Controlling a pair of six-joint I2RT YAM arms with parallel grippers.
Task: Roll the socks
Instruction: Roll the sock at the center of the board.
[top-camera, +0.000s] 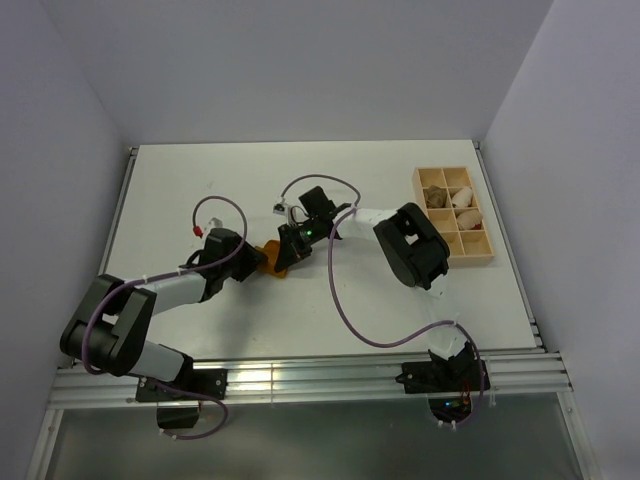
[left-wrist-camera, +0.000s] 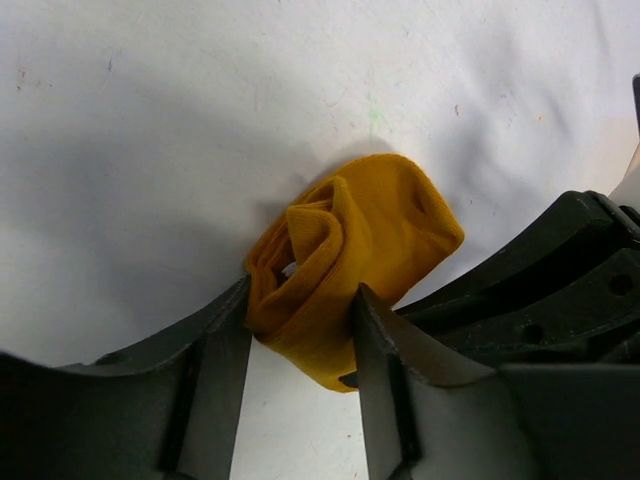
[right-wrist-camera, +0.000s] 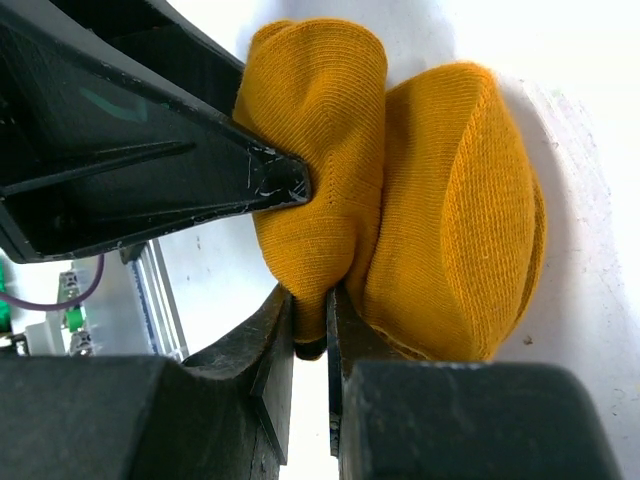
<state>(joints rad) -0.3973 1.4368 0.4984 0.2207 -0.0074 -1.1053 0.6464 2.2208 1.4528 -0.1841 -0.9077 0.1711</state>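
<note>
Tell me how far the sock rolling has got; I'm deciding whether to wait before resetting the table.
Done: the mustard sock is bunched into a thick roll. In hand: the right gripper pinches one fold and the left gripper straddles the roll, fingers touching both sides. Left: finishing the roll and releasing it; no second sock is visible, and the tray holds things too small to tell.

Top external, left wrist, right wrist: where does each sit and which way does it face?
Top external: above, behind the bases, looking down on the table; both arms, left hand and right hand show.
Left wrist: on the left arm, looking past its own fingers at the mustard sock between them.
Right wrist: on the right arm, looking along its fingers pinching a sock fold.
Shared: both wrist views show that sock.
</note>
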